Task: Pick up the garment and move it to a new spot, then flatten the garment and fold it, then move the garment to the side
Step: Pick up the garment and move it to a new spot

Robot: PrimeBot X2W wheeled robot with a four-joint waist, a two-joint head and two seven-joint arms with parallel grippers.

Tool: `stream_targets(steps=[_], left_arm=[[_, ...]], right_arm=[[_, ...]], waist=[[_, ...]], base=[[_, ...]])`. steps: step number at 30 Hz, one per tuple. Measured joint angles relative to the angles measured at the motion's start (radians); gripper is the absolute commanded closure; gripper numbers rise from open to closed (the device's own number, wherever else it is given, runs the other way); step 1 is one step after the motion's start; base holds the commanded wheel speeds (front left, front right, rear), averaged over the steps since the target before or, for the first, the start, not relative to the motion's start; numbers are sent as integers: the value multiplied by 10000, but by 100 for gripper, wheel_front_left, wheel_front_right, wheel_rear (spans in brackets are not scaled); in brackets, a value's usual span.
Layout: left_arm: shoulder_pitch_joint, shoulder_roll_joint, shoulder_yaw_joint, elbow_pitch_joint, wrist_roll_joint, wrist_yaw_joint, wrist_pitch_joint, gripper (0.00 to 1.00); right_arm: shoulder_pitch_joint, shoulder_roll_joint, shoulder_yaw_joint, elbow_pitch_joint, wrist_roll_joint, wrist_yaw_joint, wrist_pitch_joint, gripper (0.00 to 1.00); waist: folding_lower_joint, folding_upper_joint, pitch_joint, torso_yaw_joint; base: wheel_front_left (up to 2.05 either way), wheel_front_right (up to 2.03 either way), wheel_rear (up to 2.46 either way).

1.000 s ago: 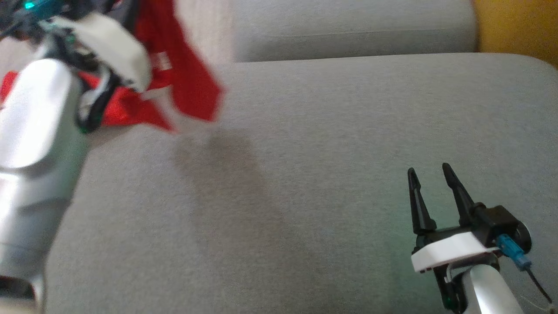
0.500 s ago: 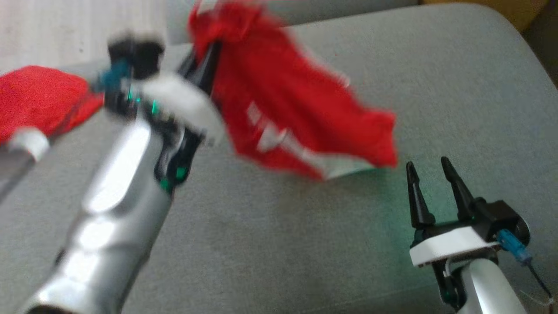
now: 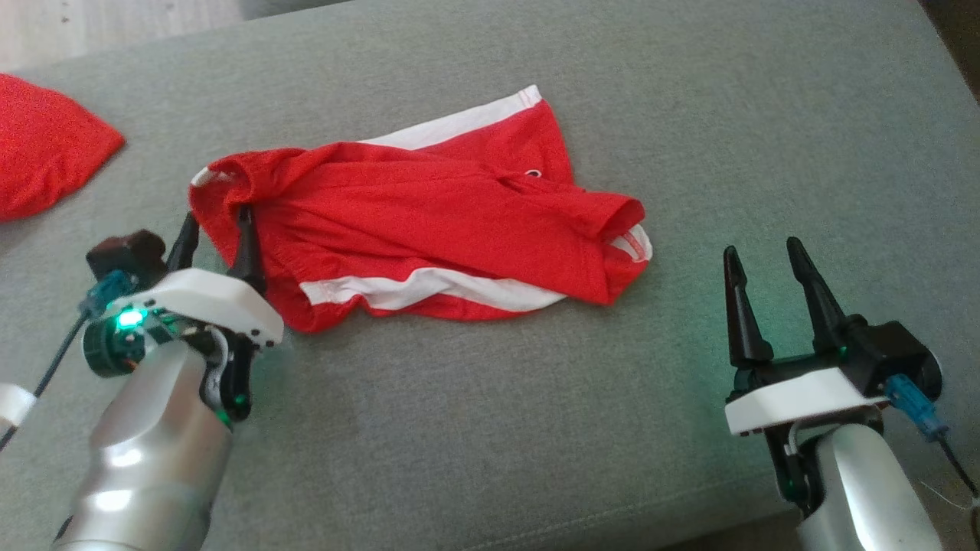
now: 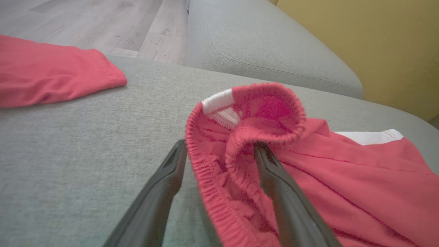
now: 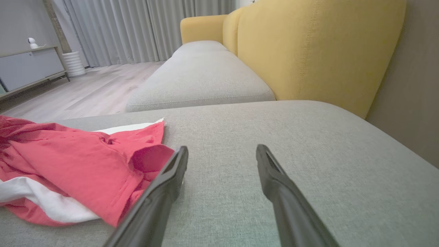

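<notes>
Red garment (image 3: 429,222), well inside cushion (image 3: 490,428) edges

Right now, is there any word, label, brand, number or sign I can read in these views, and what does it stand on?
None can be read.
Small white mark on the red garment: too small to read.
White tab at the garment's elastic waistband: no lettering visible on it.
</notes>
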Motion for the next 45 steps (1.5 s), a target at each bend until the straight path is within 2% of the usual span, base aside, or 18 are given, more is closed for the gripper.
stream_targets(steps=[9, 13, 19, 25, 31, 37, 45], left_arm=[[138, -270, -148, 347, 272, -512, -966, 0], [881, -284, -63, -138, 451, -514, -1080, 0], [2843, -328, 500, -2080, 1498, -6, -1081, 0], [5111, -472, 957, -3588, 2222, 259, -1081, 0], [6241, -604, 1313, -4663, 2773, 543, -1081, 0], [7433, -901, 1569, -5651, 3076, 548, -1081, 0], [7796, -1103, 1801, -5797, 3208, 550, -1081, 0]], right_arm=[[112, 0, -44, 21, -230, 0, 0, 0], [273, 0, -84, 29, -249, 0, 0, 0], [1145, 0, -188, 151, -514, 0, -12, 0], [1689, 2, -228, 198, -612, 0, -12, 0], [2053, 8, -238, 186, -608, 0, -12, 0], [2398, 8, -82, 142, -454, -2, -12, 0], [2396, 10, -8, 326, -405, 0, -12, 0]], waist=[[-1, 0, -559, 589], [-1, 0, -1050, 867], [-2, 0, -1904, 1321], [-3, 0, -2603, 1773], [-3, 0, -2969, 2015], [-3, 0, -3227, 2067], [-1, 0, -3307, 2078]], base=[[0, 0, 0], [0, 0, 0], [0, 0, 0], [0, 0, 0], [0, 0, 0], [0, 0, 0], [0, 0, 0]])
